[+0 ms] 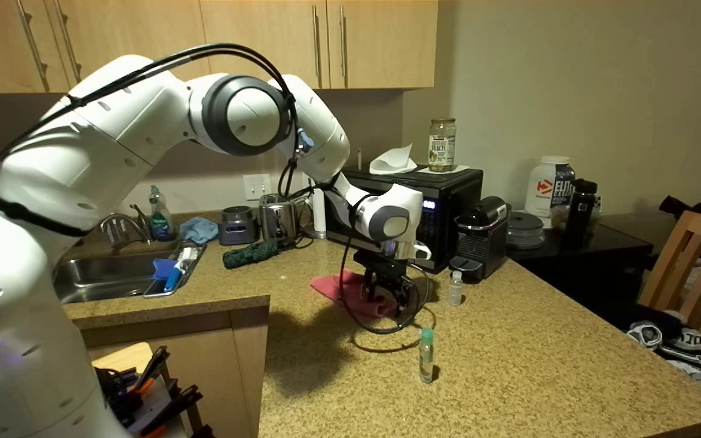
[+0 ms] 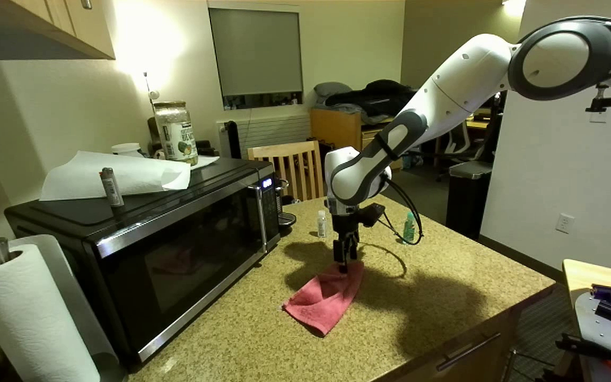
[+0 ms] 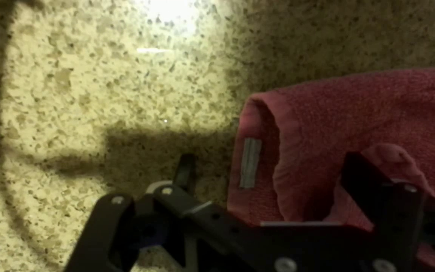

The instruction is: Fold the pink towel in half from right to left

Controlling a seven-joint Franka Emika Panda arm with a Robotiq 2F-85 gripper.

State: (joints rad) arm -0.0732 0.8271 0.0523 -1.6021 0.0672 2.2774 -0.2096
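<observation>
The pink towel [image 2: 322,303] lies on the speckled counter, rumpled, with one part folded over another. Its loose fold and a small pale tag [image 3: 250,162] show in the wrist view. My gripper [image 3: 269,160] is open, its fingers wide apart over the tagged end. One finger [image 3: 185,170] is over bare counter beside the towel's edge; the opposite one is over the cloth by a raised fold. In both exterior views the gripper [image 2: 345,260] points down, low at one end of the towel. Whether the fingertips touch the cloth I cannot tell. In an exterior view the arm partly covers the towel [image 1: 332,285].
The black microwave [image 2: 189,265] stands close alongside the towel. A small clear bottle [image 1: 455,289] and a green-capped bottle [image 1: 426,359] are near the gripper. A coffee machine [image 1: 481,240] sits beside the microwave. A cable loop [image 1: 381,330] hangs from the wrist.
</observation>
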